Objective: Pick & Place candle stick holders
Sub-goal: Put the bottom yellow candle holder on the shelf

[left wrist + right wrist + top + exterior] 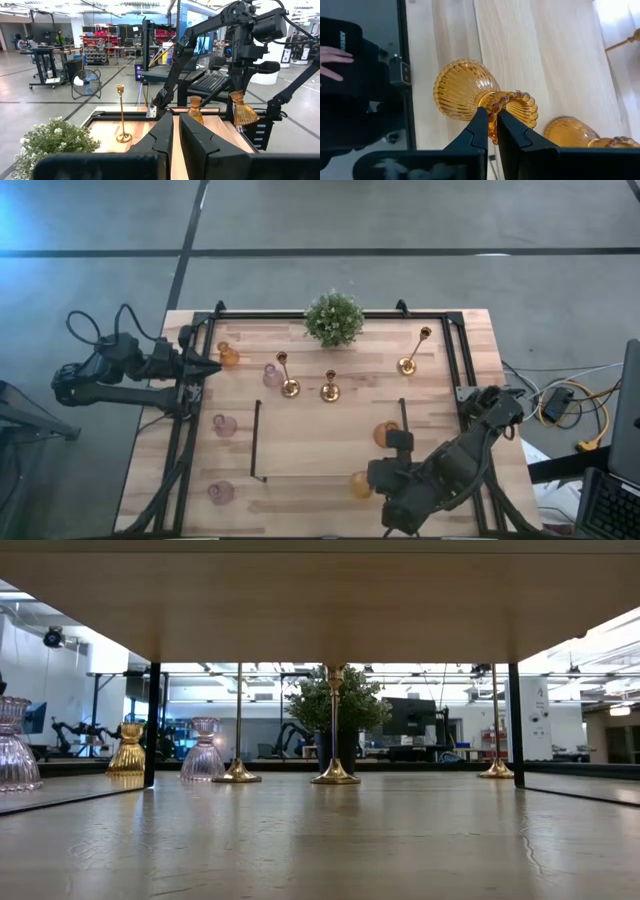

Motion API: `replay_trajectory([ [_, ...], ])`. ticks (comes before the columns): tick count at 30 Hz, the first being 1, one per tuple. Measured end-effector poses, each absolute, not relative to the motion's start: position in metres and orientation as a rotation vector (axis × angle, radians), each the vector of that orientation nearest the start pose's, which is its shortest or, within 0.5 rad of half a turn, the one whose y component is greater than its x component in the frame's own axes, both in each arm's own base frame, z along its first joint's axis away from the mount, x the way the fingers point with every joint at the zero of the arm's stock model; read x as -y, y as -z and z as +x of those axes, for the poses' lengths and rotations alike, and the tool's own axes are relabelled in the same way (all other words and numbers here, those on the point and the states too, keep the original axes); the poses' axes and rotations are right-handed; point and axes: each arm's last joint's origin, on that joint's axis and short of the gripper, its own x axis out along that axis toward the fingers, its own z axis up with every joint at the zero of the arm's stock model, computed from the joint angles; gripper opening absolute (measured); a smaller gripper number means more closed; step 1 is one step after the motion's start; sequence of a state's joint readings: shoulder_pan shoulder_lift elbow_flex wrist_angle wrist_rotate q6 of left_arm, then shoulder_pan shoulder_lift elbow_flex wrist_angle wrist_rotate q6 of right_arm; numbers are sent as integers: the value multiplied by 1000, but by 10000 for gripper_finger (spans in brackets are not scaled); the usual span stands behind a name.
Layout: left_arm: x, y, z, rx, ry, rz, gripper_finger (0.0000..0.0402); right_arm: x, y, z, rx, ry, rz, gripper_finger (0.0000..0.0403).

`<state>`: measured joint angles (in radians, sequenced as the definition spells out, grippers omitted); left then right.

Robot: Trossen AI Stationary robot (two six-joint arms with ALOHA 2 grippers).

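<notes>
Hovering at the nine o'clock edge of the pale wooden surface (330, 445), the left tool (210, 367) has its fingers nearly together and bare, just beside an amber ribbed glass cup (229, 357). Toward five o'clock, the right tool (491, 131) is clamped on the beaded waist of another amber ribbed glass cup (470, 91), lifted above the wood.

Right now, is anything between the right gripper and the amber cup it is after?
No. The right gripper is already shut on an amber glass cup, pinching its narrow beaded waist. A second amber cup sits beside it, not between them.
</notes>
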<state>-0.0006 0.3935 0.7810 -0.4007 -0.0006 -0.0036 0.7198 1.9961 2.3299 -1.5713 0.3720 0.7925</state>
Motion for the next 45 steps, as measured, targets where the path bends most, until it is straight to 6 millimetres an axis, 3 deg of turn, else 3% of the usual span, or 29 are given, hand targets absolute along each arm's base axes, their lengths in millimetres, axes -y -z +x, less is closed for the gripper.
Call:
replay_trajectory([
  [9,0,-352,77,-13,0,-4,37,-226,-367,298,-1159,171,-13,11],
  [15,0,-352,77,-13,0,-4,37,-213,-360,293,-1188,202,-47,11],
  [32,0,-352,77,-14,0,-4,37,-201,-355,286,-1207,242,-84,14],
  [45,0,-352,77,-14,0,-4,37,-202,-351,287,-1228,259,-50,57],
])
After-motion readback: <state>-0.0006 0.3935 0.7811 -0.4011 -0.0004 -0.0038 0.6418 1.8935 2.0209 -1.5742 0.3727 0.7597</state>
